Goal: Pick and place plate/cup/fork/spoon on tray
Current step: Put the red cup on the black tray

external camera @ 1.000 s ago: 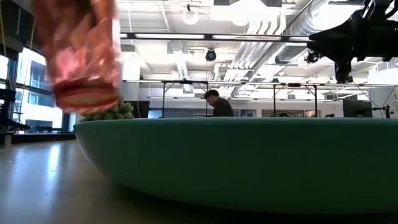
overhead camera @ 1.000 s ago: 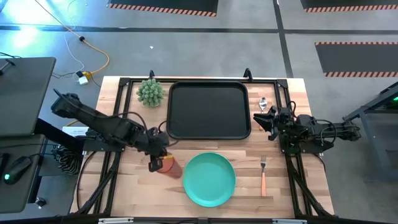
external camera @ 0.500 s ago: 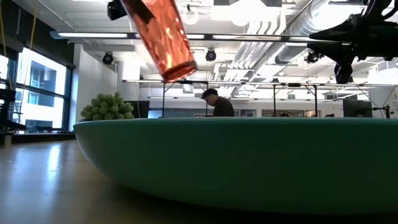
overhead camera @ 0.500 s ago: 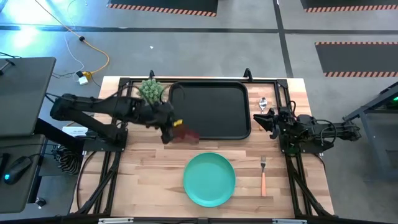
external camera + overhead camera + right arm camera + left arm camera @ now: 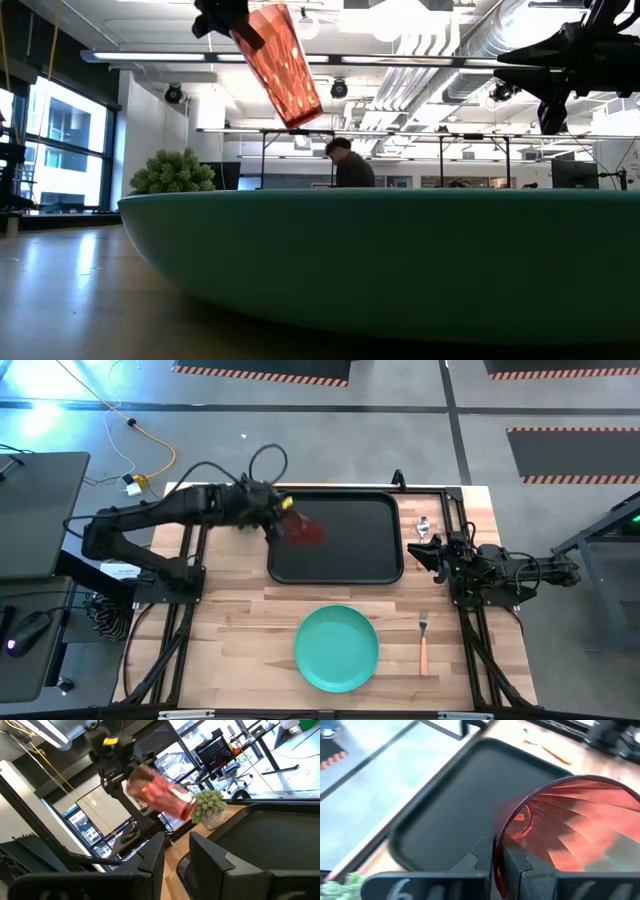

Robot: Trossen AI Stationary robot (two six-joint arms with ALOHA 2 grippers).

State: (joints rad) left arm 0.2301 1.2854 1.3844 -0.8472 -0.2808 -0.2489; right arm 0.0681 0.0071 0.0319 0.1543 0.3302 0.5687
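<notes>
My left gripper (image 5: pixel 283 512) is shut on the red cup (image 5: pixel 306 531) and holds it in the air over the left part of the black tray (image 5: pixel 350 550). The cup also shows in the low view (image 5: pixel 285 62) and in the right wrist view (image 5: pixel 162 790). The teal plate (image 5: pixel 337 648) lies flat on the table near the front edge. The fork (image 5: pixel 423 643) lies to its right. The spoon (image 5: pixel 423 524) lies right of the tray, beside my right gripper (image 5: pixel 415 553), which is open and empty. My left gripper pinches the cup's wall at its rim (image 5: pixel 496 840), one finger (image 5: pixel 517 865) inside the cup and one (image 5: pixel 479 857) outside. The cup is lifted clear of the tray and tilted, its base (image 5: pixel 305 115) pointing down and toward the table's right.
A green spiky plant (image 5: pixel 172 172) stands at the table's far left, by the tray's left corner, under my left arm in the high view. A person (image 5: pixel 348 165) sits in the room behind the table. Bare wood lies left of the plate.
My left gripper has carried the cup up from beside the plate's left edge, toward the far edge and the right, to above the tray's left part. The cup has stayed in the hold and has tipped over to a slant.
</notes>
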